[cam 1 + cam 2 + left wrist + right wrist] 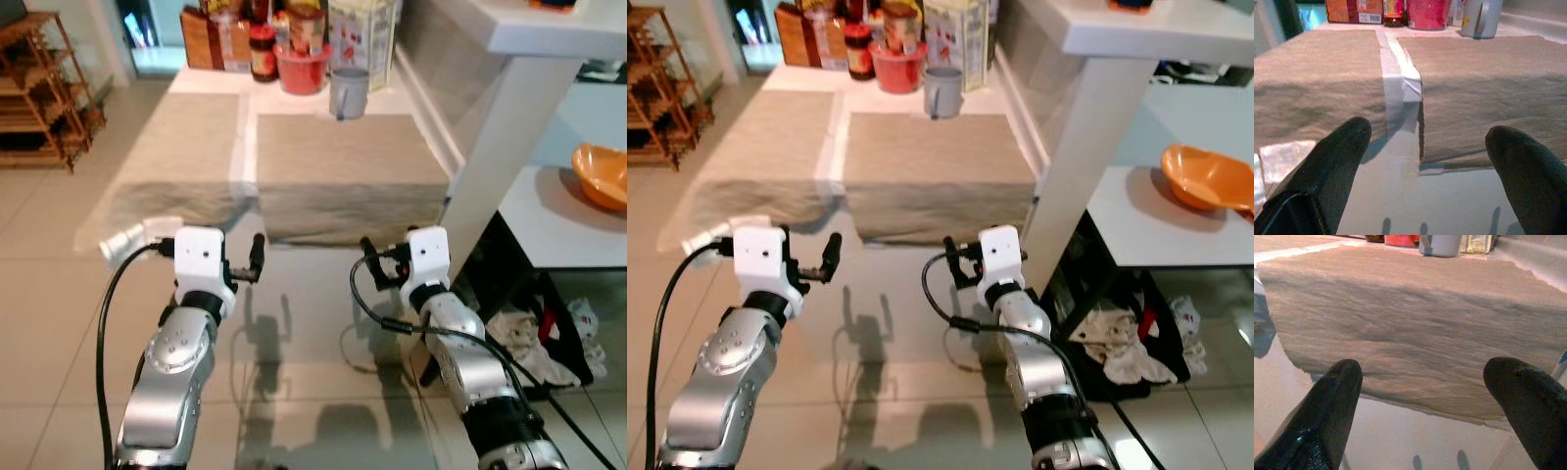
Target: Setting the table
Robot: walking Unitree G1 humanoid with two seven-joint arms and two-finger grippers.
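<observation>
Two beige placemats lie side by side on a white table [304, 323], the left placemat [176, 147] and the right placemat [343, 166]. A grey mug [348, 93] stands just beyond the right placemat's far edge. My left gripper [242, 264] hovers open in front of the table, short of the gap between the mats, with nothing between its fingers [1342, 147]. My right gripper [380, 266] is open too, just before the near edge of the right placemat [1410, 323], its fingers [1337, 391] holding nothing.
A red tub [302, 69], jars and boxes crowd the table's far end. A white counter post [509, 127] rises close on the right. Beyond it an orange bowl [602, 176] sits on a white surface. A wooden rack [39, 88] stands far left.
</observation>
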